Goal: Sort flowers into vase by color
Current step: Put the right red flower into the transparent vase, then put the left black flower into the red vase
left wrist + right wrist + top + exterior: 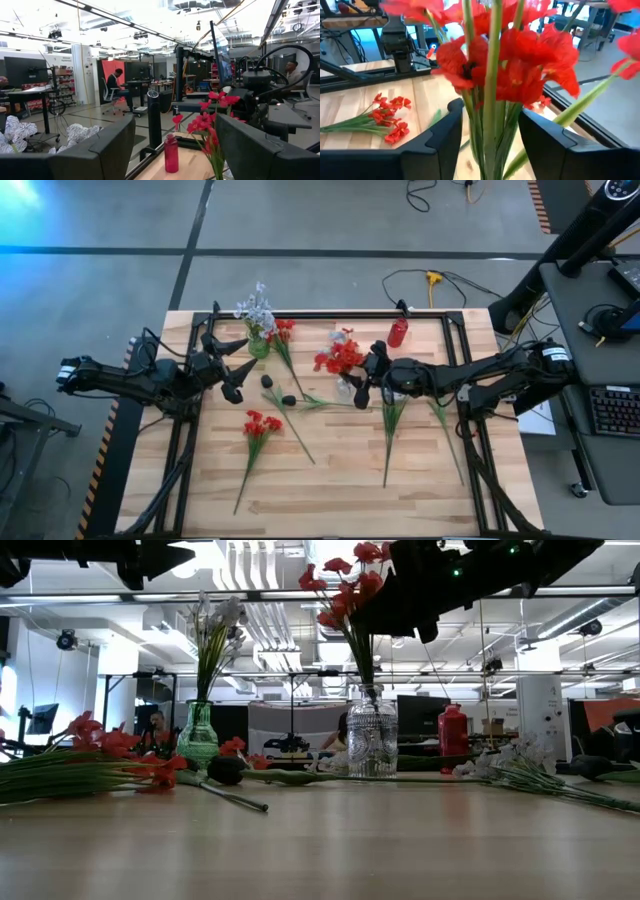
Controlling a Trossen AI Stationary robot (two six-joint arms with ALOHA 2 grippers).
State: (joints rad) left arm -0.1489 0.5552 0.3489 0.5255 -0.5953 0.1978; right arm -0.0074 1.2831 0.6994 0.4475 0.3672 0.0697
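Observation:
A bunch of red flowers (340,358) stands upright in a clear glass vase (372,745) at the table's middle. My right gripper (490,135) is level at the bunch from the table's right, open, with the green stems (492,100) between its fingers. Pale white-lavender flowers (256,310) stand in a green vase (258,346) at the far left. My left gripper (240,368) hangs open above the table beside that vase, holding nothing. A red spray (262,425), two dark blossoms (278,390) and pale sprays (392,415) lie flat on the table. My right gripper has its fingers (447,132) on either side of the red flowers' stems (492,115), just below the blossoms, coming level from the table's right. Whether a finger touches a stem, I cannot tell. The bunch stands upright in the clear vase.
A red bottle (398,332) stands near the far edge, right of the clear vase. Another red spray (284,332) lies beside the green vase. A black frame (330,315) borders the wooden table. Bare wood lies along the near edge (340,490).

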